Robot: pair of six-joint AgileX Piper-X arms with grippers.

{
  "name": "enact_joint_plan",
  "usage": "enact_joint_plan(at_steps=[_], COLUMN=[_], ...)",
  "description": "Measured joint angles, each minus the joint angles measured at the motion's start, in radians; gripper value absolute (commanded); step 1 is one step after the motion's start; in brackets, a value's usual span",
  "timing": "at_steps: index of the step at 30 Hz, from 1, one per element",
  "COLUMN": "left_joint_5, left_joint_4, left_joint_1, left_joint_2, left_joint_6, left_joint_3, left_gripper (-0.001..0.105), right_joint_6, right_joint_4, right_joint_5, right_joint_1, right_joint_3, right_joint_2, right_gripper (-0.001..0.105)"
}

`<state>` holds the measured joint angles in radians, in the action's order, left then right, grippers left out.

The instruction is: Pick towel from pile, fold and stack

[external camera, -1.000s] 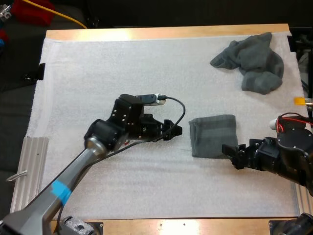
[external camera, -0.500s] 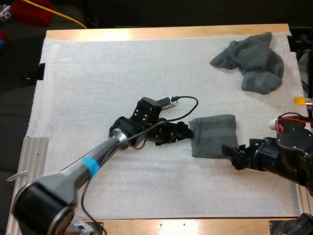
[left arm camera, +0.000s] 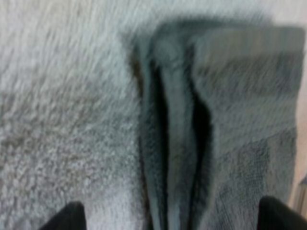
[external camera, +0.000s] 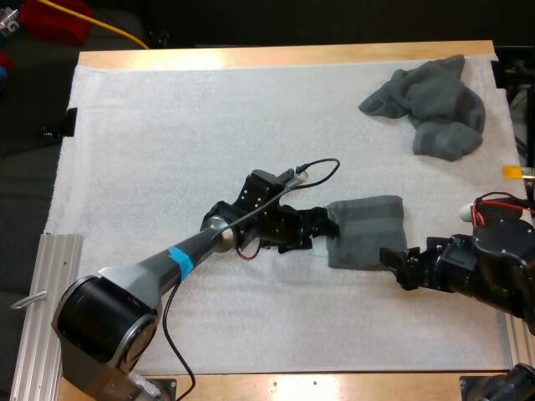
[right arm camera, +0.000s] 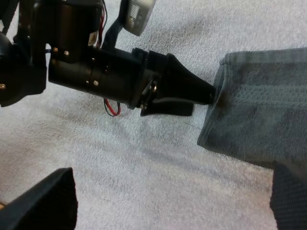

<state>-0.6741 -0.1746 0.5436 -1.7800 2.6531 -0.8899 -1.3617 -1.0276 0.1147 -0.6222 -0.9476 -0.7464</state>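
A folded grey-green towel (external camera: 365,230) lies flat on the white mat, right of centre. My left gripper (external camera: 320,230) is open at the towel's left edge. In the left wrist view its fingertips (left arm camera: 72,216) stand wide apart, with the towel's layered folded edge (left arm camera: 177,143) between and ahead of them. My right gripper (external camera: 399,266) is high up at the towel's near right corner, also open. From the right wrist, the towel (right arm camera: 259,120) lies by one of the fingers (right arm camera: 291,199), and the left gripper (right arm camera: 204,95) touches the towel's edge.
A crumpled pile of grey-green towels (external camera: 430,104) lies at the far right of the mat. A metal rail (external camera: 46,292) runs along the table's left side. Bare mat (external camera: 184,134) spreads to the left and far side.
My left arm has swung right across the mat, bringing its gripper up to the folded towel's left edge. The right arm and the towels have stayed put.
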Motion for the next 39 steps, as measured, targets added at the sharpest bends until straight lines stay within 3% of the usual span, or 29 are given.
enact_joint_plan(at_steps=[7, 16, 23, 34, 39], left_joint_5=[0.011, 0.008, -0.006, -0.051, -0.059], left_joint_4=[-0.01, -0.134, -0.161, -0.166, -0.213], left_joint_1=[0.043, 0.075, 0.092, 0.121, 0.12], left_joint_2=[-0.023, -0.087, -0.118, -0.143, -0.143], left_joint_6=[0.034, 0.056, 0.068, 0.078, -0.014], left_joint_3=[-0.047, -0.162, -0.209, -0.242, -0.242], left_gripper=[0.069, 0.069, 0.068, 0.004, 0.0], right_joint_6=[0.0, 0.0, 0.0, 0.0, 0.0], right_joint_4=[0.0, 0.0, -0.002, -0.002, -0.002], right_joint_5=[0.006, 0.024, 0.024, 0.024, 0.024], right_joint_1=[0.0, 0.0, 0.0, 0.0, 0.0], right_joint_3=[0.0, -0.007, -0.025, -0.025, -0.025], right_joint_2=[0.0, 0.0, 0.022, 0.063, 0.063], right_gripper=[0.079, 0.079, 0.079, 0.079, 0.079])
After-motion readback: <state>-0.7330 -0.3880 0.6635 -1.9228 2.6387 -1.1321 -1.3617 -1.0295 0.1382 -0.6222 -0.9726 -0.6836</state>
